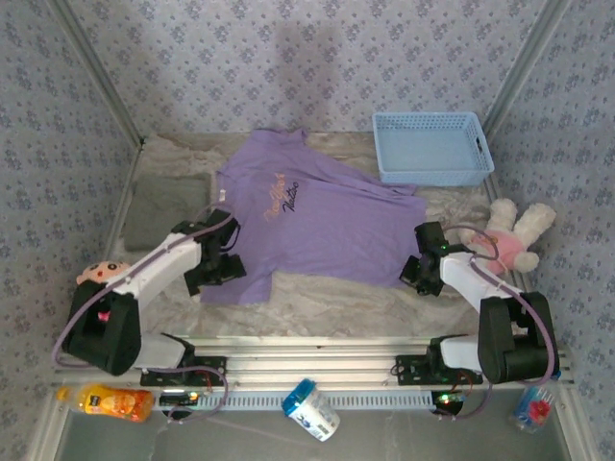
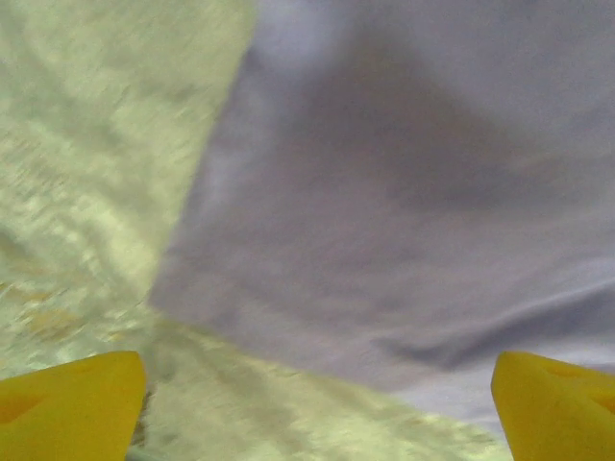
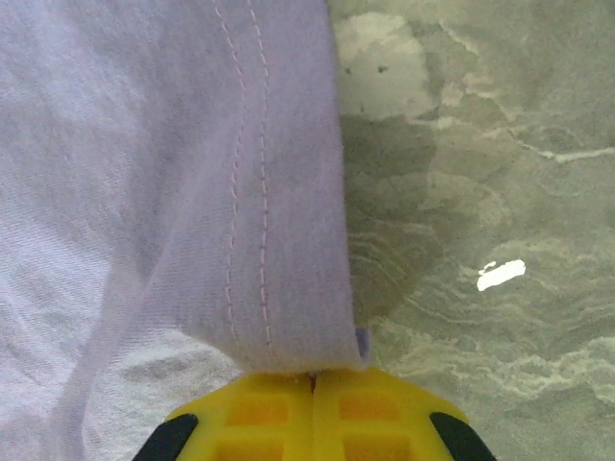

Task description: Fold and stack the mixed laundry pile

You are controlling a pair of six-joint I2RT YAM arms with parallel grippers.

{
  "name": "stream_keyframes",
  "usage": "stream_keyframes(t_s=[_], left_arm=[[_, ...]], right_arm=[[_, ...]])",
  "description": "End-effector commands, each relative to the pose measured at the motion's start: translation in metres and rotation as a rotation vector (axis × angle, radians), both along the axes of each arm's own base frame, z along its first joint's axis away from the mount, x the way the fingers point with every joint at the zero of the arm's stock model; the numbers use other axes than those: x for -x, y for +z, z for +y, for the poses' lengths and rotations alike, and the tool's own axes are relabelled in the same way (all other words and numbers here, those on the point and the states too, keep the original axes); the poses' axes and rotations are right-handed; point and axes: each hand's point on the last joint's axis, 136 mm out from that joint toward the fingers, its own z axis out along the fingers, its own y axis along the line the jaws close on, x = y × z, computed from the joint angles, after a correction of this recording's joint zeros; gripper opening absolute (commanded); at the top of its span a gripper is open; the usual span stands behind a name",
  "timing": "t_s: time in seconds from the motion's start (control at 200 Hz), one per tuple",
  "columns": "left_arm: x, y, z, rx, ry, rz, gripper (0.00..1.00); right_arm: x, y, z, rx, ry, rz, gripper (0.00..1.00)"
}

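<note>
We see the purple T-shirt (image 1: 317, 216) spread flat; right gripper (image 3: 312, 377) pinches its hem, left gripper (image 2: 317, 389) gapes, maybe just above it.

My worktop (image 1: 327, 312): marbled beige surface. T-shirt (image 1: 317, 216) lies spread flat mid-surface, print up. Gray garment (image 1: 168, 206) lies just beside it, far left. Basket (image 1: 432, 147) sits far right. Plush (image 1: 509, 235) lies at the right edge, second plush (image 1: 103, 272) at the left edge.

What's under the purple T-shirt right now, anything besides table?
The purple T-shirt lies spread on the marbled table, which shows past its edges. The right hand is shut on its hem. The gray garment lies beside it. Anything beneath the middle is covered.
</note>
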Motion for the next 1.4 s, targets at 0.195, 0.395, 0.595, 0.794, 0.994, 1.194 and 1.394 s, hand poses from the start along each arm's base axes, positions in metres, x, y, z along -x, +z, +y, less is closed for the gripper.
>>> stream_keyframes(t_s=[0.195, 0.395, 0.595, 0.794, 0.994, 1.194, 1.394], left_arm=[[0.019, -0.026, 0.028, -0.03, 0.15, 0.009, 0.7], [-0.01, -0.036, 0.026, 0.001, 0.225, -0.069, 0.53], [-0.002, -0.059, 0.031, -0.052, 0.216, 0.015, 0.46], [0.016, -0.059, 0.041, -0.114, 0.182, 0.073, 0.19], [0.029, -0.041, 0.045, -0.133, 0.177, 0.092, 0.0], [0.004, 0.014, 0.04, -0.089, 0.188, -0.072, 0.0], [-0.062, 0.063, 0.023, -0.05, 0.184, -0.251, 0.02]], right_arm=[[0.002, -0.003, 0.007, -0.04, 0.036, -0.006, 0.0], [0.004, -0.002, 0.009, -0.05, 0.039, -0.004, 0.0], [0.007, 0.0, 0.008, -0.045, 0.036, 0.0, 0.0], [0.013, 0.003, 0.005, -0.035, 0.028, -0.002, 0.0], [0.028, 0.009, 0.01, -0.061, 0.021, 0.027, 0.0], [0.038, 0.027, 0.021, -0.14, -0.005, 0.015, 0.0], [0.007, 0.052, 0.025, -0.204, -0.041, -0.055, 0.0]])
